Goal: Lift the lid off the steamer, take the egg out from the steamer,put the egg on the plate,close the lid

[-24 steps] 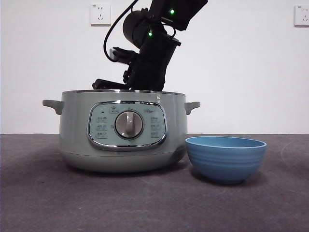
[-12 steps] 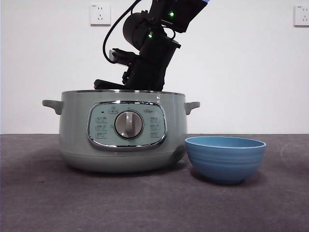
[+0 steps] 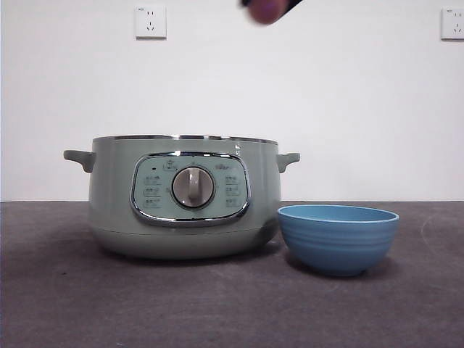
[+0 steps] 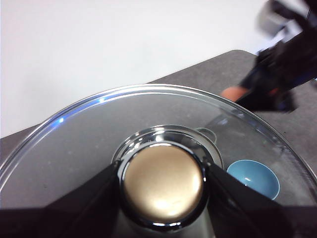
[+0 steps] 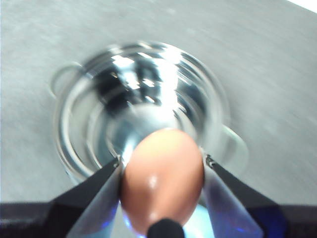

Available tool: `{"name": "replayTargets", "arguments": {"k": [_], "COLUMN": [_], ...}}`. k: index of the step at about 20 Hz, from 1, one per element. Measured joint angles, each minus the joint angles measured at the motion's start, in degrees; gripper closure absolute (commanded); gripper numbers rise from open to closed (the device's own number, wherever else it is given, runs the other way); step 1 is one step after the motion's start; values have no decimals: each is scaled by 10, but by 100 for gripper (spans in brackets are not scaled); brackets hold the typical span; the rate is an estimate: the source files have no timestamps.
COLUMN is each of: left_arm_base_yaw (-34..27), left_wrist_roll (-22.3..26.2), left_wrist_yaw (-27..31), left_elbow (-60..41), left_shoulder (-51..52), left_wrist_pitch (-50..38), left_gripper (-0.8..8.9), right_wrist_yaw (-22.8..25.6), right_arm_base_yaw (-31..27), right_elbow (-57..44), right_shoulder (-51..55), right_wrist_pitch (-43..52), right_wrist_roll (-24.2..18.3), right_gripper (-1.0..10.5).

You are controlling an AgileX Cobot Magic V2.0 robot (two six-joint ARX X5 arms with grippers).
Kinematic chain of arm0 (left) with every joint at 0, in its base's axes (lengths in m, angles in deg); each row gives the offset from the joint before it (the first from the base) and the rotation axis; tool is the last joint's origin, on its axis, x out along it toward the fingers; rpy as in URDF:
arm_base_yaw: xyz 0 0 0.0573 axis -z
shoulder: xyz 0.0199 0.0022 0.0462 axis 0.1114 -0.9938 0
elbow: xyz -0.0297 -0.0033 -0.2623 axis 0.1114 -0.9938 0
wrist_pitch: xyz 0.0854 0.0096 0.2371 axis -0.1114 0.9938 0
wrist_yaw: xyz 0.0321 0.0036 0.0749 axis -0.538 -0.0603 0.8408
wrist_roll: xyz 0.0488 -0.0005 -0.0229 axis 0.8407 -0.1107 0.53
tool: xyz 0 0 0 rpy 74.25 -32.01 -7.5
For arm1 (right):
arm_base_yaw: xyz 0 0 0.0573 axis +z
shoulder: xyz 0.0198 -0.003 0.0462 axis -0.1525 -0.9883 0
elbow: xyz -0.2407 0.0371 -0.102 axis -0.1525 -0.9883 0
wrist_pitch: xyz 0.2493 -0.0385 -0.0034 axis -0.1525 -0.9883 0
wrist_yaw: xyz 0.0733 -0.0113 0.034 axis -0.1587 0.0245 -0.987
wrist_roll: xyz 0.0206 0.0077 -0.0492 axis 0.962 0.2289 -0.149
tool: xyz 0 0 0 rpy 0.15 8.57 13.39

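Note:
The sage-green steamer [image 3: 185, 196] stands uncovered on the table, and the right wrist view looks down into its shiny bowl [image 5: 89, 124]. My right gripper [image 5: 162, 160] is shut on the brown egg [image 5: 163, 173], high above the pot. In the front view only its blurred tip [image 3: 270, 7] shows at the top edge. My left gripper [image 4: 163, 171] is shut on the knob [image 4: 163, 183] of the glass lid [image 4: 74, 139], held in the air. A blue ribbed bowl [image 3: 338, 235], the only dish in view, stands right of the steamer.
The left wrist view shows the blue bowl [image 4: 252, 177] through the lid and the right arm [image 4: 285, 64] beyond it. Dark grey table cloth [image 3: 232, 304] spreads in front. A white wall with two sockets [image 3: 150, 21] closes the back.
The right arm has risen out of the steamer, from below its rim to the top edge of the front view.

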Motion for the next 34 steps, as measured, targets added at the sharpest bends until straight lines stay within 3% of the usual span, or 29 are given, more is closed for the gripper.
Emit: {"name": "replayTargets", "arguments": {"k": [3,7,11,15,21,26,34], "left_arm_base_yaw": [0,0,0,0,0,0,0], "left_wrist_roll": [0,0,0,0,0,0,0], "left_wrist_yaw": [0,0,0,-2,-2,-2,-2], "left_elbow": [0,0,0,0,0,0,0], "left_shoulder": [0,0,0,-3,-18,-24,-24], "left_wrist_pitch": [0,2,3,4,4,4,4], "left_gripper": [822,822,822,822,822,822,822], "right_wrist_yaw": [-6,-59,-63,-103,-107,-108,-107], "right_arm_base_yaw": [-46,-91,-103,-103,-103,-103,-86], "right_elbow": [-2,-69,-176,-292,-424,-451,-453], "right_shoulder": [32,50,51,51,50,16,-45], "right_wrist_pitch": [-53,-45,19,110,244,309,329], "right_wrist_roll": [-9,-14,-16,-13,-7,-6,-7], "right_gripper": [959,959,959,959,959,959,959]}}
